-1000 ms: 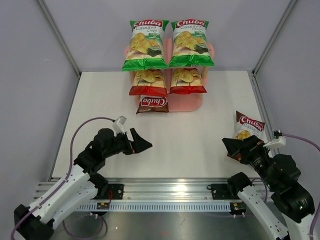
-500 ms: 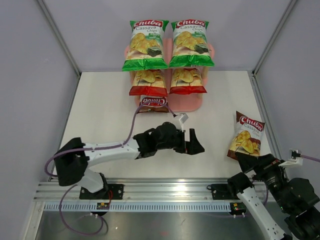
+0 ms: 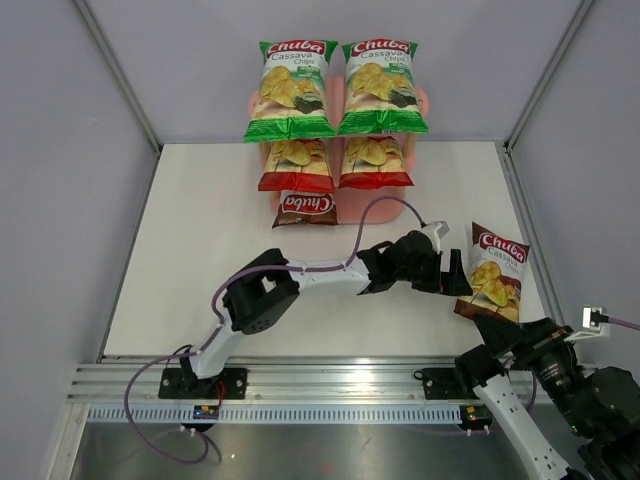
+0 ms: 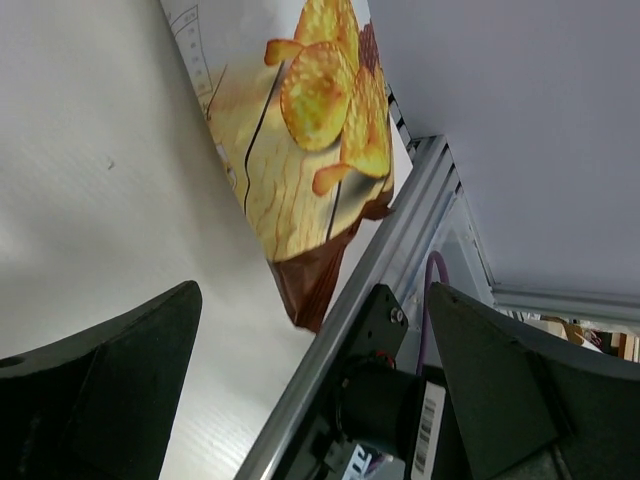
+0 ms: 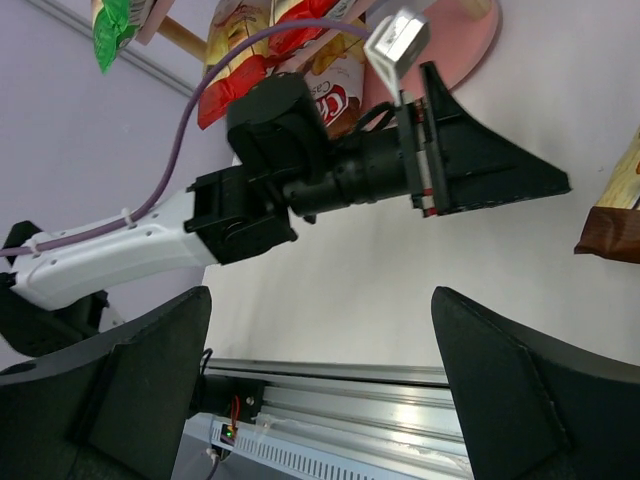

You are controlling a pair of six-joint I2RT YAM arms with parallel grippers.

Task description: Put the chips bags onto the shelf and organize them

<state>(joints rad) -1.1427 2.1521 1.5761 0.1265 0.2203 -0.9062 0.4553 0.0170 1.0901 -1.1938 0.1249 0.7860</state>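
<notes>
Swinging rightward across the frame, the left claw [image 3: 452, 278] had reached the last loose dark brown bag [image 3: 492, 272] at the right of the worktop [image 3: 200, 220], seen from above. Five other bags [image 3: 290, 95] sat on the pink shelf [image 3: 388, 211] at upper centre.

Left wrist view: its jaws were spread wide and empty, with the bag's lower end between them.

Right wrist view: the right claw [image 5: 320, 290] was also wide open and empty.

Pickup seemed under way; next, the left claw would need to lower and close on the bag.

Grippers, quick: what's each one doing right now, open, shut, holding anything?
Left gripper: open, holding nothing, fingers pointed at the brown chips bag lying on the table.
Right gripper: open, holding nothing.
</notes>
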